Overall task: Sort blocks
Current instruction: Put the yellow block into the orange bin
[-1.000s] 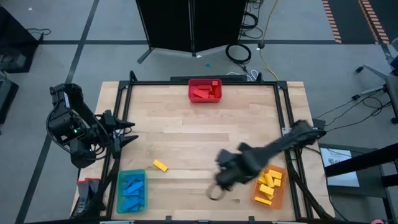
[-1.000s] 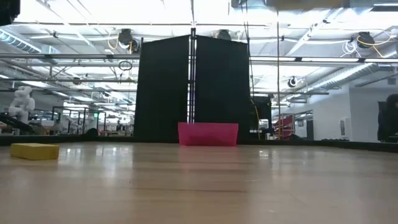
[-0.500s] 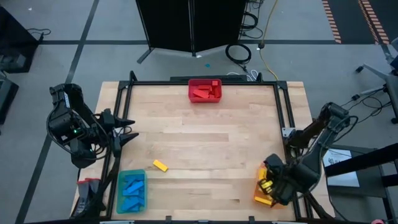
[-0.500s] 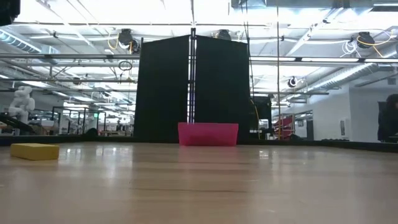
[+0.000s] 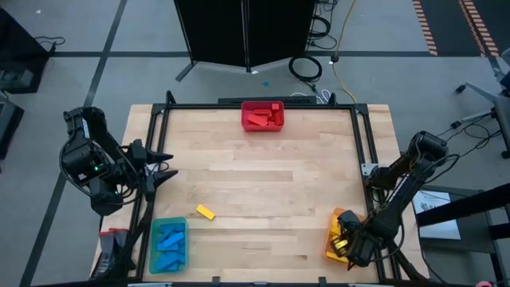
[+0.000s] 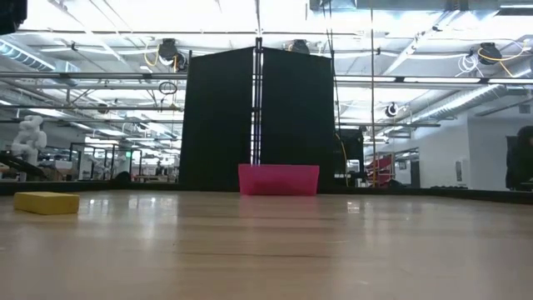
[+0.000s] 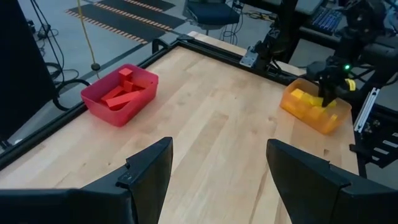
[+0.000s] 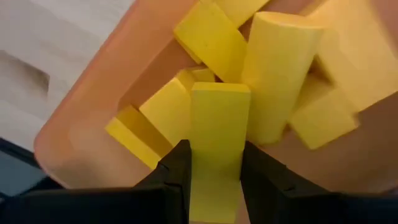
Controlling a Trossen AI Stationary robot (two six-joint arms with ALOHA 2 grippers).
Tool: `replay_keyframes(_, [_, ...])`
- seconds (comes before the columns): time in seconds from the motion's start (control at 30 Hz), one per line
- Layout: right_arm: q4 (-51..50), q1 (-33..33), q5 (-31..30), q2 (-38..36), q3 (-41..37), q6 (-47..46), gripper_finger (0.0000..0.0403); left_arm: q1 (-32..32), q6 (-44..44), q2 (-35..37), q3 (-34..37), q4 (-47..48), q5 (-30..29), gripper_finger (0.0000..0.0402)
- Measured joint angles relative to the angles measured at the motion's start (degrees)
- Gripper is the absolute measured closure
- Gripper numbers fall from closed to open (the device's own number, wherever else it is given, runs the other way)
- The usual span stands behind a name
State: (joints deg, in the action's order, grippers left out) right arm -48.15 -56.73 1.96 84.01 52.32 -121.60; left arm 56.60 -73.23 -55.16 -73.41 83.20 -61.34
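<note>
Right gripper (image 5: 348, 245): hanging over the orange bin (image 5: 333, 241) at the tabletop's near right corner, its fingers pinching a yellow block (image 8: 214, 140) upright between them, directly above the heap of yellow blocks (image 8: 273, 68) filling the bin.
Left gripper (image 5: 167, 166): waiting at the tabletop's left edge, fingers spread, holding nothing.
Loose block (image 5: 205, 212): one yellow block is lying flat on the bare wood near the front edge, just beside the blue bin (image 5: 170, 244) with its blue blocks.
Red bin (image 5: 263, 116): sitting at the middle of the far edge, with red blocks inside.
Risk, release: the bin is looking crowded, so the dropped block could be landing on a tilted neighbour and sliding over the rim.
Risk, withdrawal: fingers lifting off unevenly could be dragging the block out again.
Risk, next pick: the loose block is lying close to the blue bin, so a careless approach might be nudging that bin.
</note>
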Motion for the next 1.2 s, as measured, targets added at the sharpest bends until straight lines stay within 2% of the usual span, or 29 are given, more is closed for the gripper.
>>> replay_keyframes(0.27, [3.0, 0.0, -0.6, -0.1, -1.8, -1.0, 0.0318, 0.0, 0.0, 0.0, 0.0, 0.0, 0.0, 0.0137])
replay_keyframes(0.33, [3.1, 0.0, -0.6, 0.0, -1.3, 0.2, 0.0292, 0.0, 0.0, 0.0, 0.0, 0.0, 0.0, 0.0137])
replay_keyframes(0.47, [1.9, 0.0, -0.6, 0.1, 0.6, 1.6, 0.0204, 0.0, 0.0, 0.0, 0.0, 0.0, 0.0, 0.0137])
replay_keyframes(0.53, [1.1, 0.0, -0.6, 0.1, 1.7, 2.1, 0.0173, 0.0, 0.0, 0.0, 0.0, 0.1, 0.0, 0.0137])
replay_keyframes(0.7, [-1.4, 1.7, -4.0, 0.1, 8.5, 6.4, 0.0153, 0.0, 0.0, 0.0, 0.0, 0.3, 0.0, 0.0137])
replay_keyframes(0.83, [-3.9, 6.3, -11.9, 0.0, 16.6, 15.7, 0.0167, 0.0, 0.0, 0.0, 0.0, 0.3, -0.1, 0.0137])
replay_keyframes(1.03, [-0.9, 20.1, -16.0, 1.0, 22.5, 40.1, 0.0195, 0.0, 0.0, 0.0, 0.0, -0.4, -0.4, 0.0137])
replay_keyframes(1.1, [4.0, 25.3, -15.7, 2.9, 22.9, 48.4, 0.0202, 0.0, 0.0, 0.0, 0.0, -0.6, -0.4, 0.0137])
replay_keyframes(1.2, [17.8, 32.2, -13.4, 7.6, 23.0, 59.6, 0.0211, 0.0, 0.0, 0.0, 0.0, -1.0, -0.4, 0.0137])
